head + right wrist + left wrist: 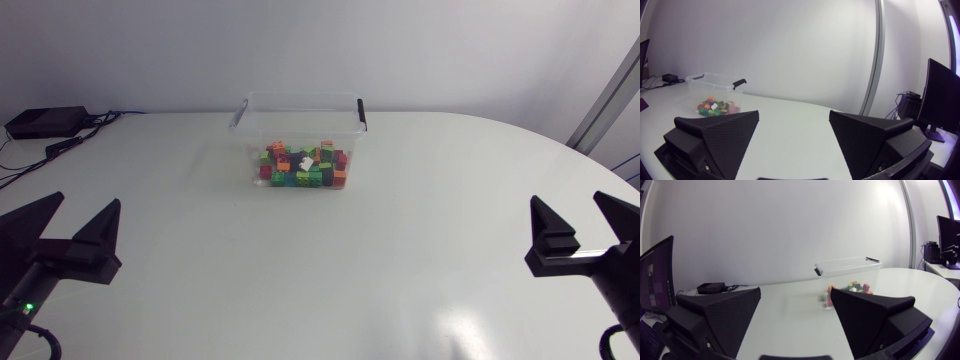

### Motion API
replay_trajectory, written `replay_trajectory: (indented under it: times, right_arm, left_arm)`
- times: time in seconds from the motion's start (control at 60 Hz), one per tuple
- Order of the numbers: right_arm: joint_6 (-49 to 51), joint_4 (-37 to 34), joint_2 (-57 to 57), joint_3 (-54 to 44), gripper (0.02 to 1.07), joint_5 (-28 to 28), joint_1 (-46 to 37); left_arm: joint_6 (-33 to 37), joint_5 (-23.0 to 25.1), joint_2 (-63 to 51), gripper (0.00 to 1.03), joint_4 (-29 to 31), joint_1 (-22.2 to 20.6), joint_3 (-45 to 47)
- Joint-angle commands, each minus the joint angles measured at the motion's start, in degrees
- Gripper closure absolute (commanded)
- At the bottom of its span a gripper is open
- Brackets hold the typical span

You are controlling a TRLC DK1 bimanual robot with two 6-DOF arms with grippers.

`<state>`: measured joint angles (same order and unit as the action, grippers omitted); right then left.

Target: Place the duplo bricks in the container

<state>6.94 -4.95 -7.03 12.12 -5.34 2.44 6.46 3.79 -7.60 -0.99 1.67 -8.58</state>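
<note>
Clear plastic container (298, 98) with black handle clips, upper centre of frame, on white table (330, 270). Multicoloured duplo bricks (303, 167) piled inside, none seen loose. Left gripper (83, 202) lower left, right gripper (570, 200) lower right, both jaws spread, empty. Risk: needless reach clipping rim, shoving light box, spilling bricks.

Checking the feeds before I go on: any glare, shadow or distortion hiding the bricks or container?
Head view: even light, a faint sheen on the table, bricks plain in the container. Left wrist view: fisheye bends the table edge; a smear at the container's near corner. Right wrist view: fisheye too, bricks small and far, no glare.
</note>
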Motion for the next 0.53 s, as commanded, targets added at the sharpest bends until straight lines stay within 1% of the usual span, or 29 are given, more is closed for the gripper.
replay_trajectory:
  times: [0.0, 0.267, 0.517]
  right_arm:
    - [-2.81, 1.61, 1.78, -3.51, 0.06, 1.13, -0.77]
    - [-6.94, 4.95, 7.03, -12.12, 0.06, 5.34, -2.44]
    - [-6.94, 4.95, 7.03, -12.12, 0.06, 5.34, -2.44]
  left_arm:
    - [-2.75, -0.98, 1.93, 0.06, 0.17, -0.64, 2.75]
    - [-6.46, -3.79, 7.6, 0.06, 0.99, -1.67, 8.58]
    - [-6.46, -3.79, 7.6, 0.05, 0.99, -1.67, 8.58]
